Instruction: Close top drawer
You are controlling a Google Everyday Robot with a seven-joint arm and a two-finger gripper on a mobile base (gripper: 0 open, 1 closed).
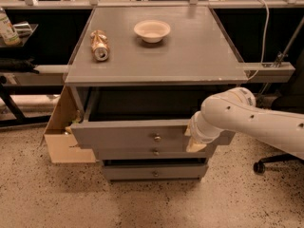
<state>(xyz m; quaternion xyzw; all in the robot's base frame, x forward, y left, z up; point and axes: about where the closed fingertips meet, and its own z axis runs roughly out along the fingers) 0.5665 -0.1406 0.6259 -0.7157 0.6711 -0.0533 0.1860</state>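
The top drawer (pixel 128 133) is a wide grey box pulled out from under the grey cabinet top (pixel 190 56), with a small round silver knob (pixel 156 137) at its front centre. Its dark inside shows behind the front panel. My white arm comes in from the right. My gripper (pixel 195 141) sits against the right part of the drawer's front panel, right of the knob. The wrist covers it. Two narrower grey drawer fronts (pixel 154 171) with knobs lie below.
A white bowl (pixel 152 30) and a can on its side (pixel 99 45) rest on the cabinet top. A cardboard box (pixel 64 127) stands at the cabinet's left. A chair base (pixel 275 161) is at the right. Speckled floor lies in front.
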